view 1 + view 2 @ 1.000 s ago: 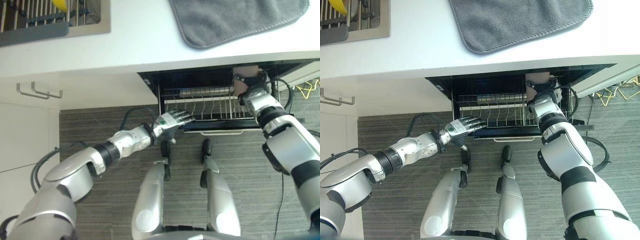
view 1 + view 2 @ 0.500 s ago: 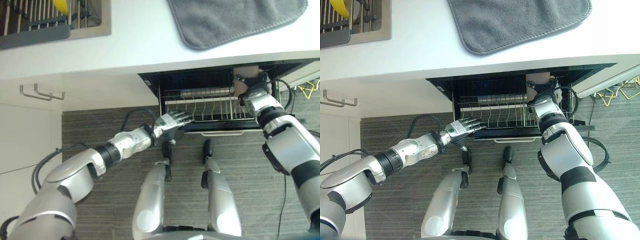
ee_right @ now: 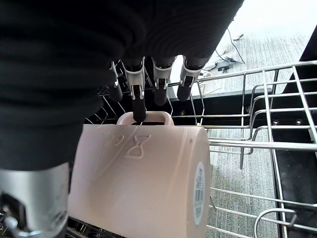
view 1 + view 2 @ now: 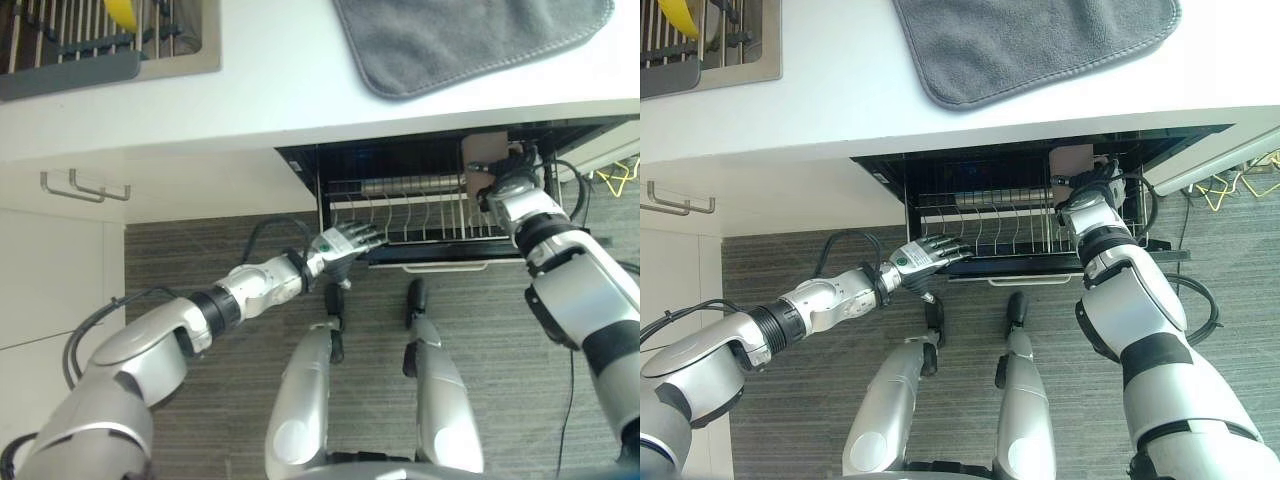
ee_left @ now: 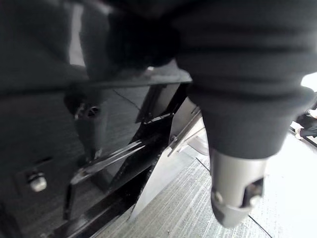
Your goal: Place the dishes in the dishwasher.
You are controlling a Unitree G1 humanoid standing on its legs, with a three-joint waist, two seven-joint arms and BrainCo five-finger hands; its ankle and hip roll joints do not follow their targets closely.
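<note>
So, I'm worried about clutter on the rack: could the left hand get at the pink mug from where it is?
Probably not directly. The left hand rests open at the wire dishwasher rack's front left edge, while the pink ceramic mug sits at the far right, just released by the right hand.

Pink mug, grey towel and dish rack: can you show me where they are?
pink mug [image 3: 143, 183]: right wrist view, on its side wall.
grey towel [image 4: 1030, 40]: right eye view, on its middle.
dish rack [image 4: 400, 215]: left eye view, on its wire prongs.
</note>
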